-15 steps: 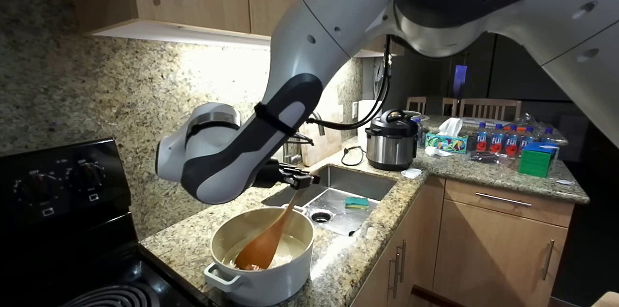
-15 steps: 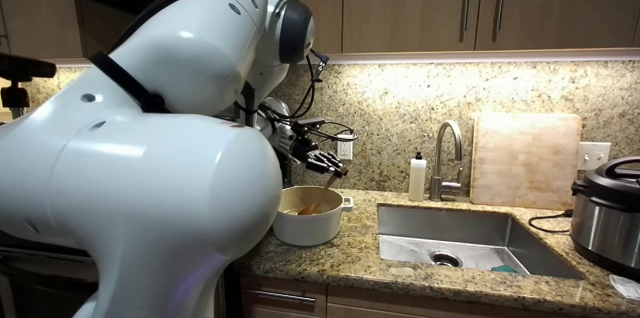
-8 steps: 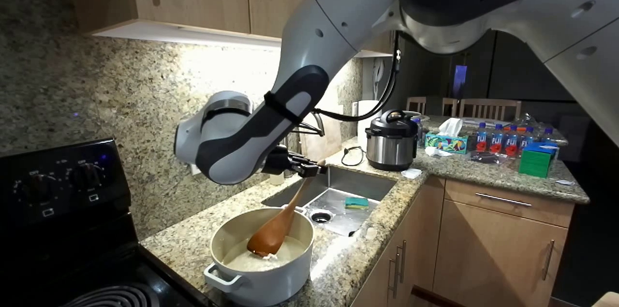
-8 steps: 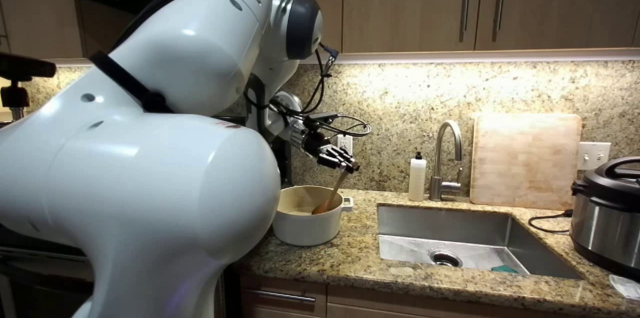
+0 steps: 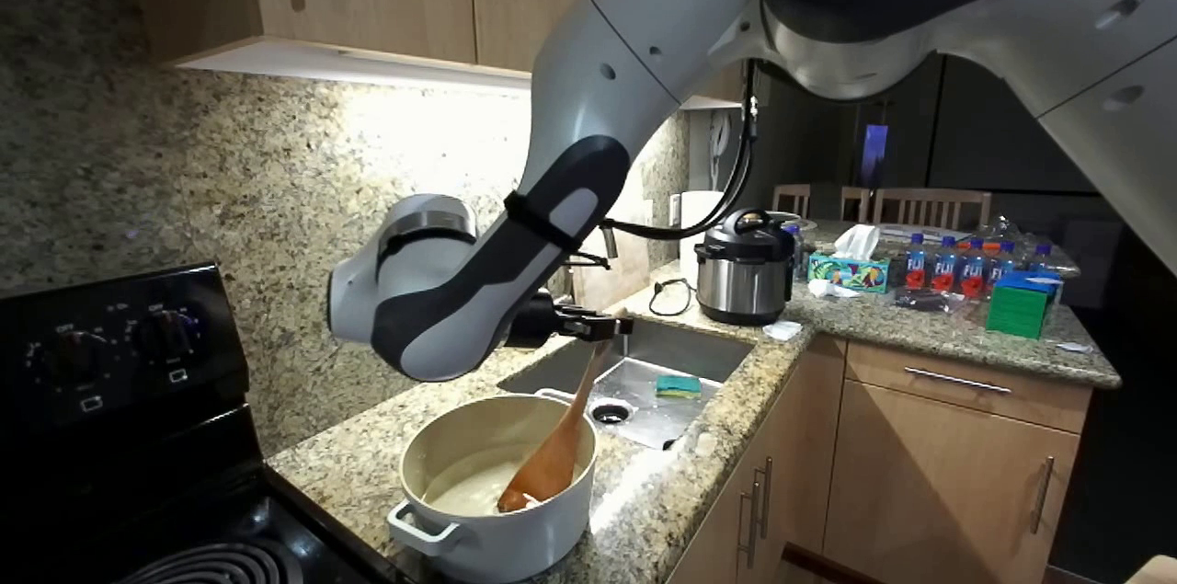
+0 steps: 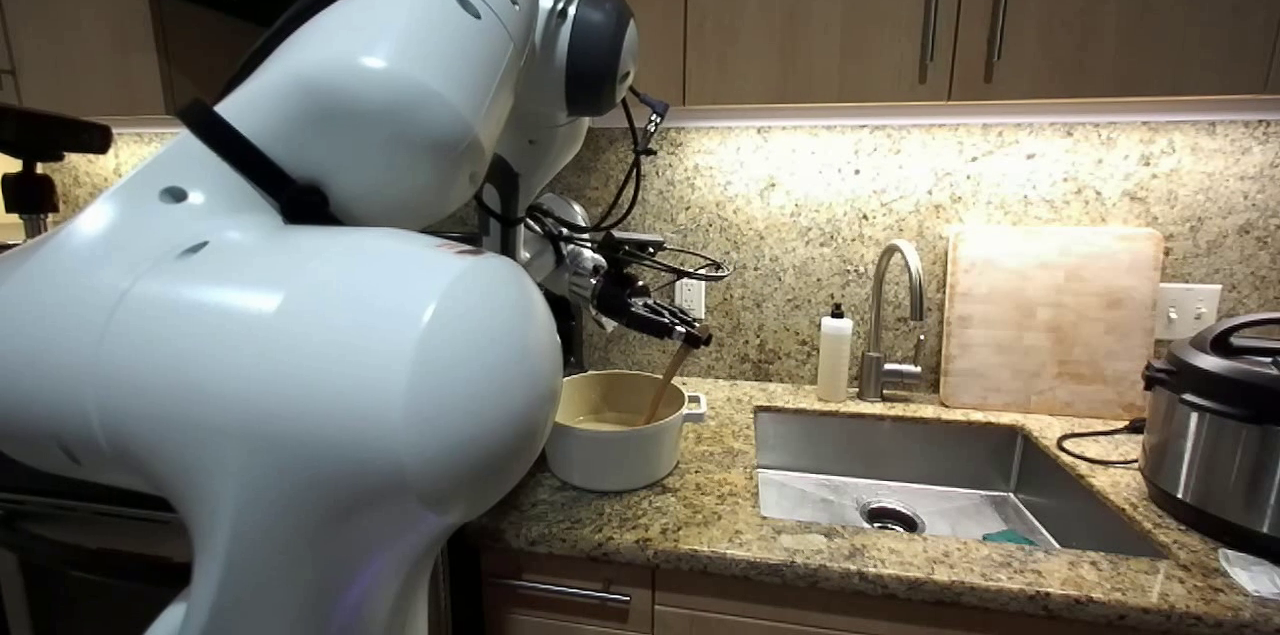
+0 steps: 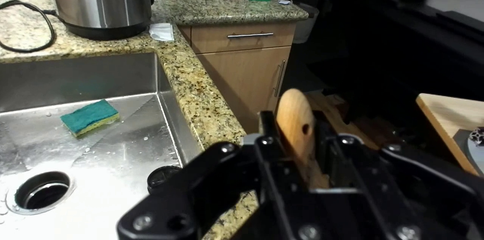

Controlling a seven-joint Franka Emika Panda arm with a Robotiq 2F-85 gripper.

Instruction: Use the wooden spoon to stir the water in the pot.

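My gripper (image 5: 623,327) is shut on the top of the wooden spoon's (image 5: 554,458) handle, above the sink-side rim of the pot (image 5: 515,549). The gripper also shows in the other picture of the arm from outside (image 6: 700,337). In the wrist view the handle end (image 7: 297,119), with a small hole, stands between the fingers. The spoon leans, with its orange-brown blade down inside the white pot, near the right wall. The blade's tip is in or at the pale, cloudy water (image 5: 471,479). The pot stands upright on the counter (image 6: 612,460).
A black stove (image 5: 138,474) stands beside the pot. A steel sink (image 6: 830,490) with a green sponge (image 7: 90,115) lies on the pot's other side. A soap bottle (image 6: 835,355), faucet (image 6: 880,315), cutting board (image 6: 1052,315) and electric cooker (image 5: 745,276) stand farther along.
In an exterior view, the spoon's blade has moved from the pot's left-front part to its right side. The gripper went right and up, then slightly down, still holding the spoon.
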